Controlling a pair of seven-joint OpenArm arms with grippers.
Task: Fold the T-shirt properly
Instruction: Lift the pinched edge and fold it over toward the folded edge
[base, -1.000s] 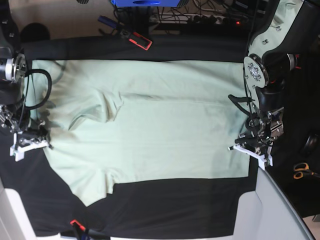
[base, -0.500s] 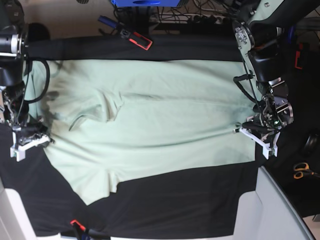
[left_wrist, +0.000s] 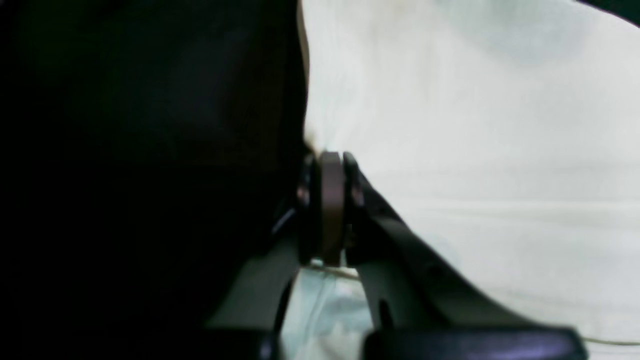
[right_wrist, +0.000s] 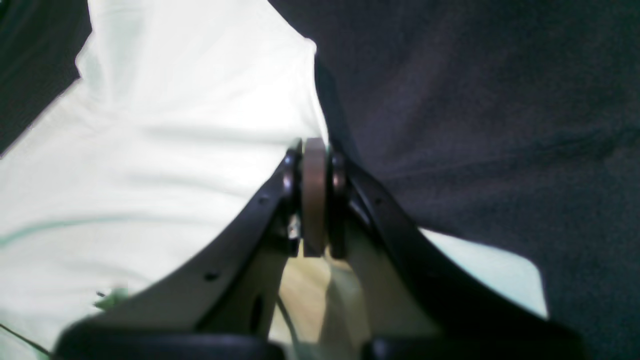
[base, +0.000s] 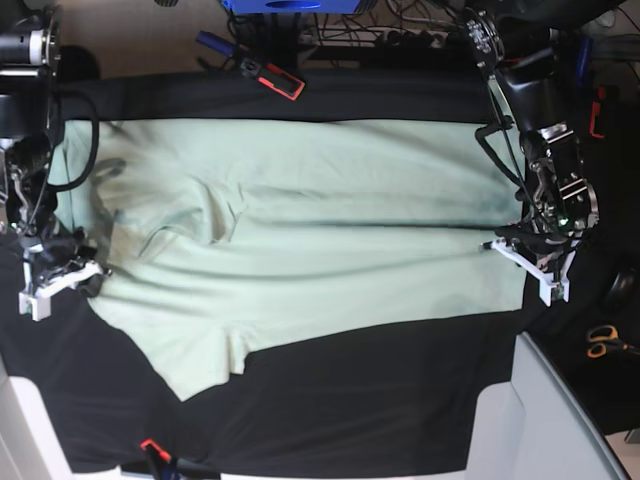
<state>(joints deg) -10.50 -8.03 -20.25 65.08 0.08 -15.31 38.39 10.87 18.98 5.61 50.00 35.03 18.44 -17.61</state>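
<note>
The T-shirt (base: 300, 240) lies flat on the black counter (base: 350, 420), its long axis running left to right between my two arms. My left fingers (base: 540, 262) are clenched on its right edge and my right fingers (base: 60, 275) on its left edge, so the near half lies ready to fold over the far half.
</note>
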